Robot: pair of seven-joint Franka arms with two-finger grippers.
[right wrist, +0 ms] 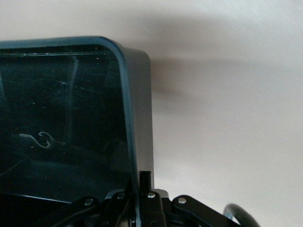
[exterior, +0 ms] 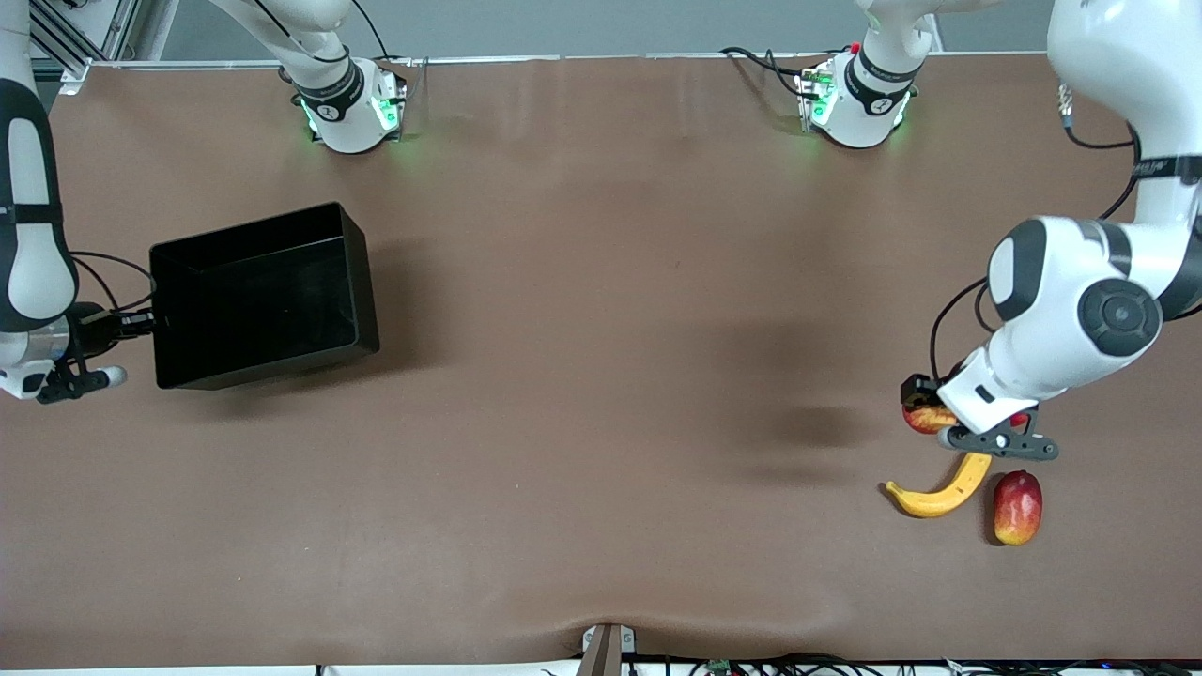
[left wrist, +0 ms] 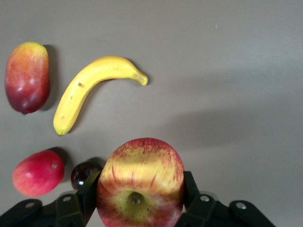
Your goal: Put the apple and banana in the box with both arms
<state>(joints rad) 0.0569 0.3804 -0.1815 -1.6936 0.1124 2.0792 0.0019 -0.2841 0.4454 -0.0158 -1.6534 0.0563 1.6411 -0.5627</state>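
Front view: left tool [exterior: 997, 434] gripping the apple [exterior: 925, 417] near the left arm's end of the worktop [exterior: 601, 376], banana [exterior: 942, 490] beside it near the front edge; right tool [exterior: 141, 323] clamped shut on the box [exterior: 263, 296] wall. Left wrist view: apple [left wrist: 140, 183] seated between both fingers [left wrist: 87, 189], so lift straight up, clear of the banana [left wrist: 92, 87]. Right wrist view: box rim [right wrist: 135, 118] pinched, fingertips in view at the bottom of the frame.

Readable text, labels, brands, numbers, signs: none. Small dark marks on the black collars of both arm bases [exterior: 331, 105] and on the left arm's [exterior: 1157, 167] band cannot be made out.
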